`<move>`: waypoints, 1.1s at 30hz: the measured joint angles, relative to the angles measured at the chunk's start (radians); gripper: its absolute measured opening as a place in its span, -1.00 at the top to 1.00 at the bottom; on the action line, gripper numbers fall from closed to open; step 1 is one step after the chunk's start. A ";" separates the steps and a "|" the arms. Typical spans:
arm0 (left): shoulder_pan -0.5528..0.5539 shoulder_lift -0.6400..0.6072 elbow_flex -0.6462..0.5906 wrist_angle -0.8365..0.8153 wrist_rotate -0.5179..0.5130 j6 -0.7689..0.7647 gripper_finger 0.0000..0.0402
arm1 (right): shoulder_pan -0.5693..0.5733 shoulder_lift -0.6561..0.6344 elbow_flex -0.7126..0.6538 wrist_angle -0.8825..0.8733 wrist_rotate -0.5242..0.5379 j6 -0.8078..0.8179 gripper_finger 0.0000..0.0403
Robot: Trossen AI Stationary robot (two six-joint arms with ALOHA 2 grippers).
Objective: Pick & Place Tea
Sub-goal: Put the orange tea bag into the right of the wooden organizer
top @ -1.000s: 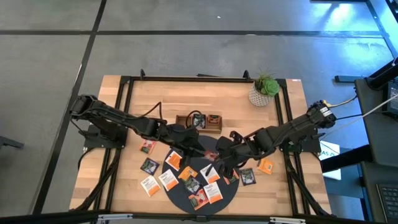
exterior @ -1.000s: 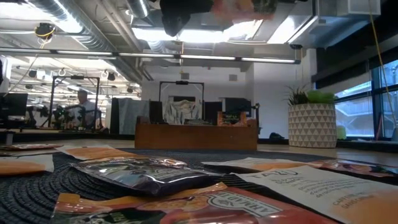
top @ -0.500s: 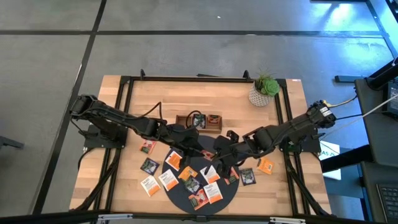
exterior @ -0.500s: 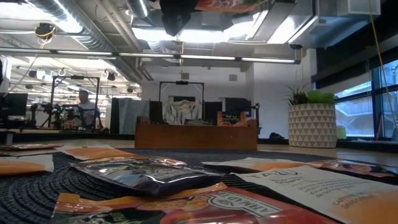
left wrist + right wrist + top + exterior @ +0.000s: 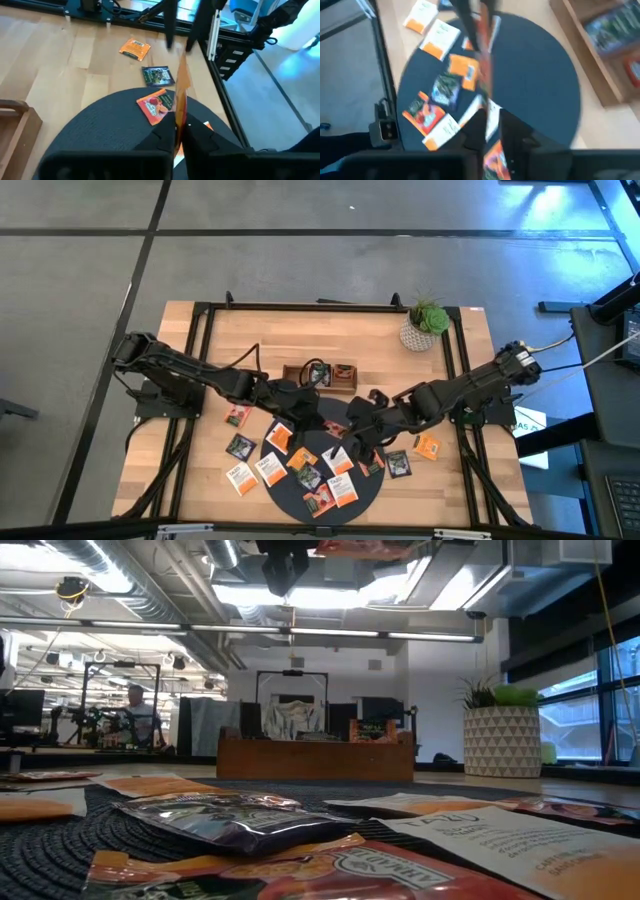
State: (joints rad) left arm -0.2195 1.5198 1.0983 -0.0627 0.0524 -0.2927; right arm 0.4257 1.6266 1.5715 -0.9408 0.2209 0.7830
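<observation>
Above the dark round mat (image 5: 366,492), an orange tea sachet (image 5: 181,85) hangs in the air between my two grippers. My left gripper (image 5: 176,131) reaches in from the table's left and is shut on the sachet's near end. My right gripper (image 5: 182,30) comes from the table's right, and its two fingers stand apart on either side of the sachet's far end. In the high view the sachet (image 5: 338,427) shows as a small red-orange patch between the left gripper (image 5: 326,420) and the right gripper (image 5: 352,428). Several more sachets (image 5: 300,458) lie flat on the mat. My left gripper pinches the sachet's near edge (image 5: 179,114) between its two fingers, coming from the table's left and slanting down. The sachet stands on edge out beyond the fingertips, lifted clear of the mat. My right gripper's fingers (image 5: 169,30) flank the far end; I cannot tell whether they touch it.
Loose sachets lie on the wood around the mat (image 5: 240,477), (image 5: 237,416), (image 5: 428,447), (image 5: 398,464). A brown wooden tray (image 5: 300,376) stands just beyond the grippers. A potted plant (image 5: 425,325) stands at the far right. Black frame rails (image 5: 200,380) run along both sides.
In the low view the orange sachet held overhead has shifted a little to the picture's left. Both arms have kept their places.
</observation>
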 joint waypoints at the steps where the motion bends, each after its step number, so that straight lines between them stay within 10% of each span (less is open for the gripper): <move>1: 0.000 -0.006 -0.007 0.006 0.009 0.000 0.95 | 0.007 -0.017 0.000 -0.034 0.026 0.016 0.59; 6: -0.001 -0.087 -0.121 0.183 -0.028 -0.057 0.94 | 0.104 -0.099 -0.001 -0.162 0.326 0.107 0.35; 12: -0.001 -0.139 -0.311 0.771 -0.147 -0.086 0.94 | 0.200 -0.114 -0.008 -0.084 0.548 0.102 0.29; 33: -0.034 -0.082 -0.352 0.982 -0.191 0.042 0.94 | 0.112 -0.097 -0.008 0.266 0.512 -0.190 0.29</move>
State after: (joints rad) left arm -0.2538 1.4380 0.7467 0.9189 -0.1383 -0.2507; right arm 0.5381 1.5295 1.5635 -0.6752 0.7326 0.5930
